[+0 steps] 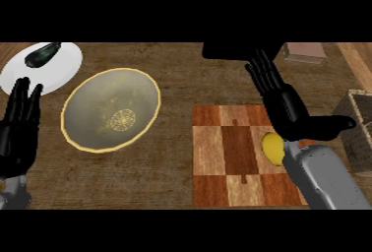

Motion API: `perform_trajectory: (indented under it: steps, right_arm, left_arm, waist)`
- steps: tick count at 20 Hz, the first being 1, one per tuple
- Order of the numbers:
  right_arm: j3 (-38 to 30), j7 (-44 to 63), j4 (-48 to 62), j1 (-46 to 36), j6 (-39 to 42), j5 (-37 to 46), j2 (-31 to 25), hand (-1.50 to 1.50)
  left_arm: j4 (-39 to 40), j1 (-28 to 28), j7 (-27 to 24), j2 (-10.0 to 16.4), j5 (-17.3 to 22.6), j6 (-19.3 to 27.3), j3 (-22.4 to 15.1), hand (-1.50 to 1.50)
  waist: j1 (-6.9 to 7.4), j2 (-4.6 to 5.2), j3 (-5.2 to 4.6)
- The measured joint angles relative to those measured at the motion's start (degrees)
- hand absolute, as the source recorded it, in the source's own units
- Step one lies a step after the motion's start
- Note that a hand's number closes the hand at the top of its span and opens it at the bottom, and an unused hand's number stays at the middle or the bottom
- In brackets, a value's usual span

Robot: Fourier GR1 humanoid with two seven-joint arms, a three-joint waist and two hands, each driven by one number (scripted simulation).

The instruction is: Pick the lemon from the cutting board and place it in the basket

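Observation:
The yellow lemon (271, 149) lies on the right part of the checkered wooden cutting board (225, 157), partly hidden under my right wrist. My right hand (285, 103) hovers just above and beyond it, fingers straight and pointing away, thumb stretched out to the right; it holds nothing. The wire basket (361, 133) stands at the right edge, cut off by the frame, close to that thumb. My left hand (18, 125) rests open at the left edge, fingers up.
A wide gold-rimmed bowl (110, 109) sits left of the board. A white plate (44, 69) with a dark avocado-like object (42, 54) is at the far left. A small pinkish box (304, 52) stands at the back right.

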Motion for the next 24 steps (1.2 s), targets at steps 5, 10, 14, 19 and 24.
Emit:
perform_trajectory:
  steps: [5, 10, 14, 19, 24]
  right_arm:
    - [-2.4, 2.0, 0.1, -4.2, 6.4, -4.9, -1.8, 1.50]
    - [3.9, 1.2, -1.6, -5.7, 14.9, -4.4, -1.5, -1.50]
    - [10.3, 2.6, -5.0, -3.8, 10.6, 3.8, 0.0, -1.50]
    - [12.4, 10.8, -8.2, -6.1, 6.0, 15.2, -6.6, -1.50]
    - [10.2, 20.5, -10.6, -12.6, 8.5, 23.4, -18.4, -1.50]
  left_arm:
    - [4.4, 4.5, 6.6, -1.1, -0.5, 0.1, -3.6, 0.00]
    - [9.0, 7.5, 13.1, -1.8, -1.7, -1.5, -9.0, 0.00]
    - [9.0, 7.5, 15.7, -1.7, -2.4, -1.5, -9.8, 0.00]
    - [8.5, 8.2, 17.5, -1.2, -2.7, -1.3, -9.9, 0.00]
    - [7.6, 9.1, 18.7, -0.9, -2.9, -1.0, -9.7, 0.00]
  waist:
    - [-1.28, 1.48, 1.56]
    - [-1.73, 1.79, 2.19]
    - [-2.64, 1.14, 2.55]
    - [-3.89, 0.52, 2.54]
    - [-4.34, 0.23, 2.50]
